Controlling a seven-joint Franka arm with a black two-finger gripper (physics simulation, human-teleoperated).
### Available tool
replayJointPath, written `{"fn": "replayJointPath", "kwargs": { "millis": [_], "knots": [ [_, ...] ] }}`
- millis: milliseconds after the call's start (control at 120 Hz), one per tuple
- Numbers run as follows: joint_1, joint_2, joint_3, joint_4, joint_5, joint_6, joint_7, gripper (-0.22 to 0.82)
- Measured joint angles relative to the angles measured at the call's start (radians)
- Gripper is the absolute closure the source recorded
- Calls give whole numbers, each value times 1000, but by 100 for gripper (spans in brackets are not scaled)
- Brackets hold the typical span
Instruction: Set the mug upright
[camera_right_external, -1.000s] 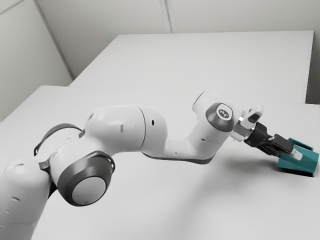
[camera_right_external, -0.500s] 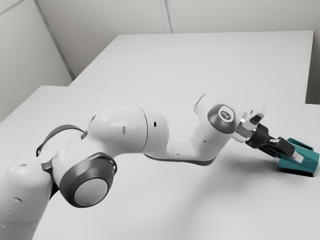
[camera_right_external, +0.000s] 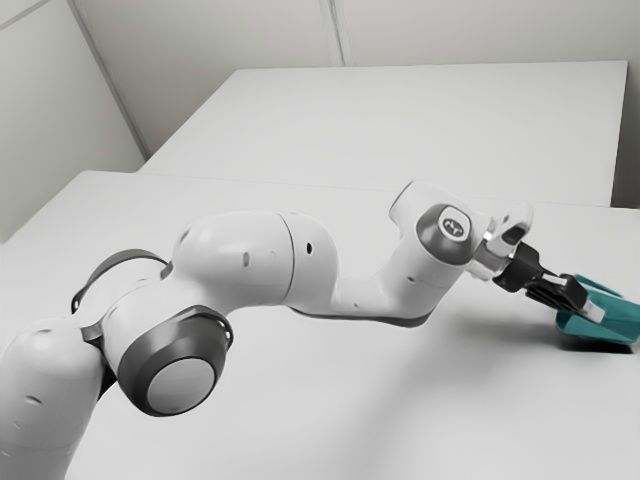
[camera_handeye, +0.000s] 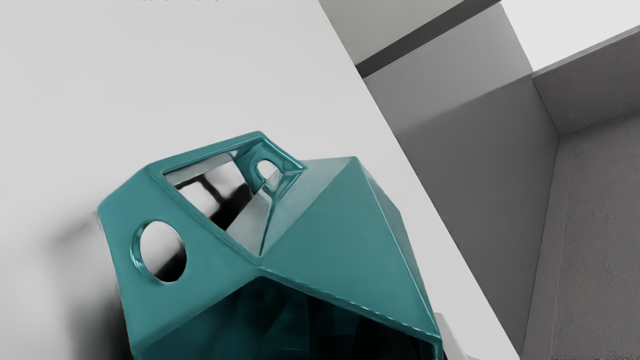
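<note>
The teal, many-sided mug (camera_right_external: 612, 322) is at the right edge of the exterior view, tilted low over the table, with a dark shadow under it. My gripper (camera_right_external: 592, 309) is against the mug's arm-facing side and overlaps part of it; whether it holds the mug is unclear. In the wrist view the mug (camera_handeye: 340, 235) is close up, its dark hollow facing the hand, beside a framed part with a large opening and round holes. Contact between mug and table is hidden.
The white table (camera_right_external: 300, 400) extends under the arm, and a second white surface (camera_right_external: 420, 120) stands behind it. In the wrist view the table's edge runs just past the mug, with a grey wall (camera_handeye: 465, 165) beyond.
The mug has tipped and turned slightly, and its far end has shifted toward the exterior view's right edge. My gripper has turned a little beside it, with the arm otherwise nearly unchanged.
</note>
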Motion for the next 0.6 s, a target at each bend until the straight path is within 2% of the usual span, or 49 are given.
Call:
{"fn": "replayJointPath", "kwargs": {
  "millis": [125, 358, 600],
  "knots": [
    [1, -26, -1, -5, 27, 2, -5, 76],
    [50, -156, -8, -64, 224, -17, -53, 78],
    [138, -278, -10, -140, 460, -126, -142, 78]
  ]
}}
